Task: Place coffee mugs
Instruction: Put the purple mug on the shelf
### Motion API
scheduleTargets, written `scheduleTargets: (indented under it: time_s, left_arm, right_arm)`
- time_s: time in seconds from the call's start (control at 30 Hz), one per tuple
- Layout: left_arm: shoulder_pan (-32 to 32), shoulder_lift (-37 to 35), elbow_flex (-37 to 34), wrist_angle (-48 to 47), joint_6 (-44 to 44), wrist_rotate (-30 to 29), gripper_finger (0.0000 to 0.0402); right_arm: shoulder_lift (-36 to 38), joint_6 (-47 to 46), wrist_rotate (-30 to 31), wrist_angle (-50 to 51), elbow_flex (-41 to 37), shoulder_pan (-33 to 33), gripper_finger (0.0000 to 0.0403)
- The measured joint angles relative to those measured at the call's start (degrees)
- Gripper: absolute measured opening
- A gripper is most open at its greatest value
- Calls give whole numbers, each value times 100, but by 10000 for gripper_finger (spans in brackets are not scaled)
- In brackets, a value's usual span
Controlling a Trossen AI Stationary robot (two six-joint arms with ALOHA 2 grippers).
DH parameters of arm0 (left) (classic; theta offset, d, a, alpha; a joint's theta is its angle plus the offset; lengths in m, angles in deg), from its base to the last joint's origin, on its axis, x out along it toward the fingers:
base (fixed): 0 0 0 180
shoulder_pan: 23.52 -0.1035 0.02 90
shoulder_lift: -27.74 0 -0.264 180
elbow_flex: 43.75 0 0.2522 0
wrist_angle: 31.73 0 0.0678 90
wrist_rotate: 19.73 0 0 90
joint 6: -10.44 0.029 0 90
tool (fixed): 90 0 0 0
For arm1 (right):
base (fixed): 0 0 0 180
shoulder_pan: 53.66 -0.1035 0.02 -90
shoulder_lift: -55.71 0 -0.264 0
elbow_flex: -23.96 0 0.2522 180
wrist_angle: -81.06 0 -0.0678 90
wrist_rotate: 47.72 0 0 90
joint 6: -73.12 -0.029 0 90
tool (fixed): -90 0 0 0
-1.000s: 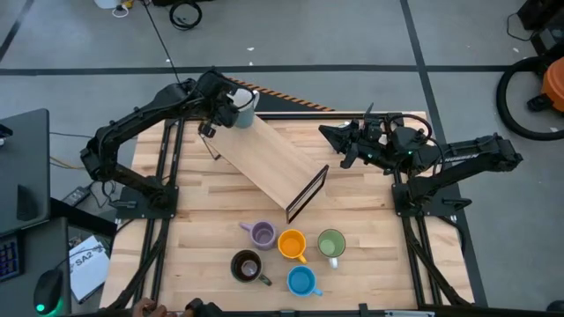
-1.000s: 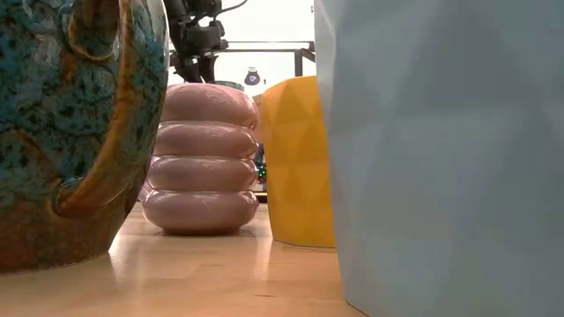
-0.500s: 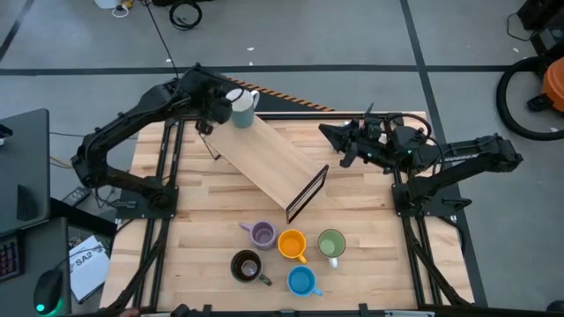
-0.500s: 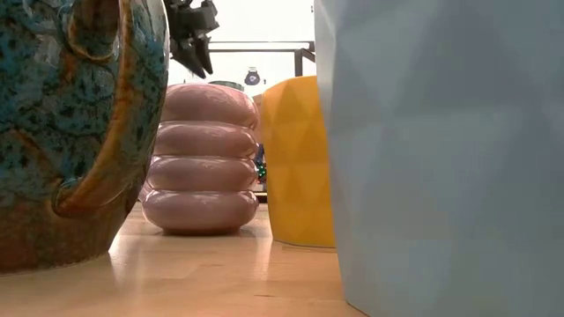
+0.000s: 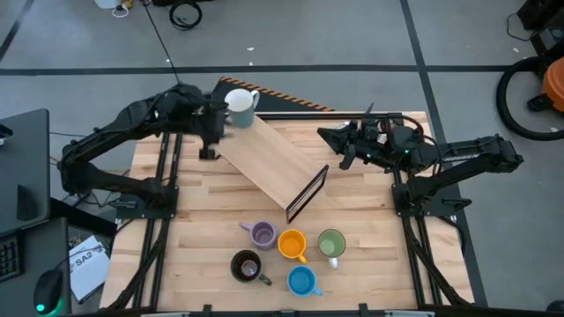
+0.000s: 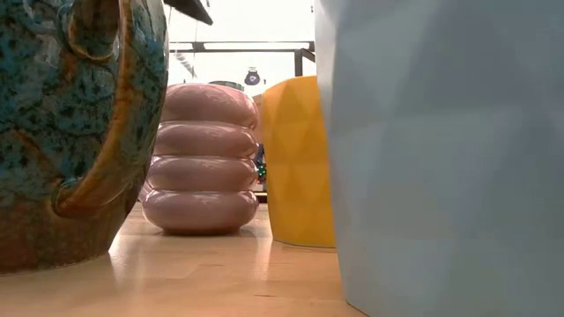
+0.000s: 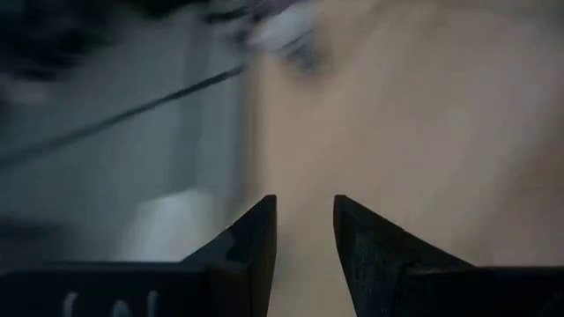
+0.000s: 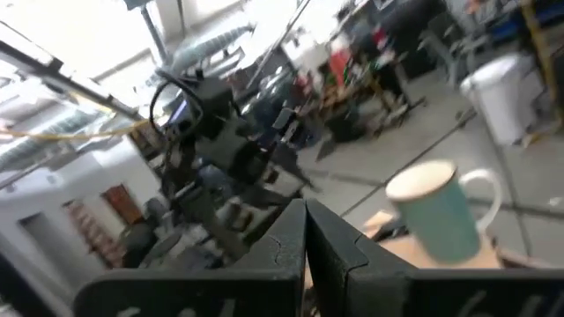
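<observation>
Pale blue-green mug [image 5: 239, 107] upright on far end of board [image 5: 269, 163], just right of left gripper [image 5: 211, 132], fingers parted, empty. Right gripper [image 5: 330, 141] closed, idle. Ceramic: rigid, slick, breakable; grip rim or handle.

We saw the left gripper [image 5: 210, 132] rise & pull back from the pale mug toward the table's near side, fingers [image 7: 251, 242] now a little apart w/ nothing between. The mug was left upright on the far end of the wooden shelf [image 5: 269, 158]. In low view the arm rose nearly out of frame.
</observation>
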Motion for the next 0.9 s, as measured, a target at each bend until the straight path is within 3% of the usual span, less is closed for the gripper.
scheduleTargets:
  time_s: [0.1,0.2,0.37,0.57,0.73,0.9]
  left_arm:
    - [352,-7,-2,-201,-1302,1109,121]
    - [798,25,-81,-240,-2237,1475,121]
    - [1720,220,-209,-253,-3177,1010,121]
    - [2747,632,-225,-306,-3459,415,121]
    - [3292,1117,-225,-306,-3307,54,121]
    - [3696,1698,-225,-304,-2531,-36,121]
  right_arm:
    - [33,-354,-552,402,2,144,16]
    - [33,-513,-977,848,2,225,16]
    - [31,-544,-1651,1315,2,352,16]
    - [44,-463,-2170,1363,2,508,16]
    - [44,-402,-2478,1469,2,543,16]
    - [42,-380,-2525,1475,2,475,16]
